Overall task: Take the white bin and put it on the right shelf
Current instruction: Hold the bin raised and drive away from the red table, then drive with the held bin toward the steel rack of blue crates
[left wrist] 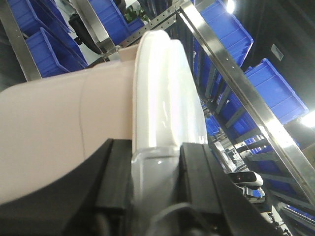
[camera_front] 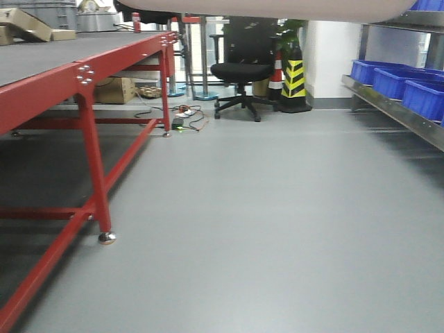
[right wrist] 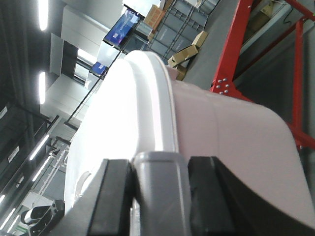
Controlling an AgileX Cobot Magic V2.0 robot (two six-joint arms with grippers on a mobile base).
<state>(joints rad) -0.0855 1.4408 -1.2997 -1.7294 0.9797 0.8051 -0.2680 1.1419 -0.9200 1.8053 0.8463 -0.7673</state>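
Note:
The white bin (left wrist: 59, 123) is held up between both arms, off any surface. Its pinkish tub and glossy white lid (left wrist: 162, 88) fill the left wrist view. My left gripper (left wrist: 156, 152) is shut on a clear clasp at the lid's end. In the right wrist view the white bin (right wrist: 236, 132) shows its lid and tub side, and my right gripper (right wrist: 160, 169) is shut on the grey handle (right wrist: 160, 164). The tub's underside (camera_front: 277, 7) crosses the top of the front view. The right shelf (camera_front: 395, 111) runs along the right, and its steel rail (left wrist: 236, 88) is close beside the lid.
Blue bins (camera_front: 388, 80) sit on the steel rack. A red-framed table (camera_front: 83, 69) stands on the left, its red legs (right wrist: 236, 54) behind the tub. At the far end are an office chair (camera_front: 241, 69), a striped hazard cone (camera_front: 293, 76) and floor cables (camera_front: 187, 118).

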